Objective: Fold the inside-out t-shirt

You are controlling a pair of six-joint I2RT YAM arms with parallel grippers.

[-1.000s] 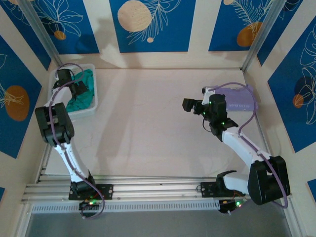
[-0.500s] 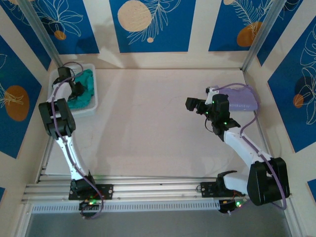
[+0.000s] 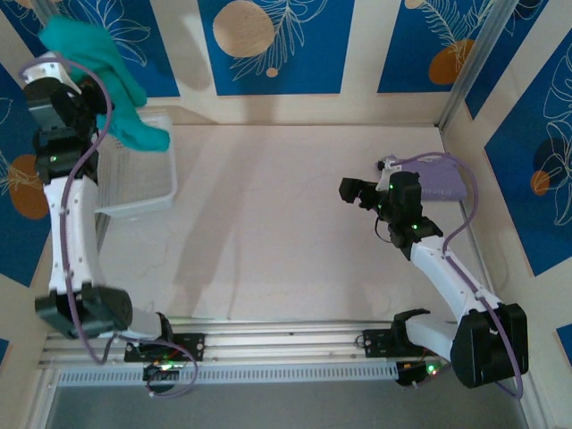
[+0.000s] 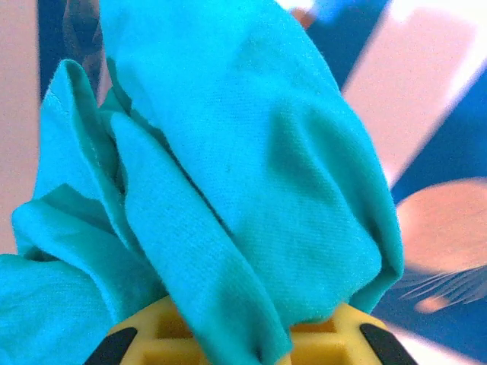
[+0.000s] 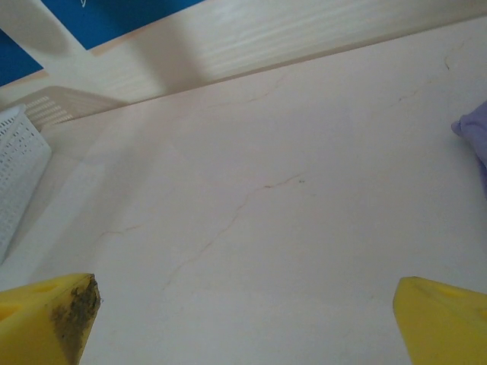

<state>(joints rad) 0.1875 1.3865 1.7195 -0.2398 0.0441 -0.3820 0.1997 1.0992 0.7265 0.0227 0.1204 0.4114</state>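
Teal jersey, all bunched: the inside-out t-shirt (image 3: 112, 76) is up in the air at the far-left corner, above the white basket (image 3: 134, 192), with its lowest end near the basket's far rim. None of it is on the table (image 3: 268, 232).

The left gripper (image 4: 237, 338) is clamped on a thick wad, and cloth spills over both yellow fingers (image 4: 152, 334) (can't tell which part of the shirt the wad is; a stitched edge shows on one fold). The right gripper (image 5: 251, 319) is spread wide with nothing in it, over bare table mid-right, near the folded lavender shirt (image 3: 438, 179).

Handling, my read:
- It's light, limp and has no stiffness, so it drapes and twists from a single pinch.
- It's not slippery, and the pads should hold it fine.
- A one-point wad grip is no good for folding. Lay it on the open centre, then re-grip at the shoulders or hem corners, one per gripper, in thin layers so it spreads flat.
- Risk: the tail snags the basket on the way over.
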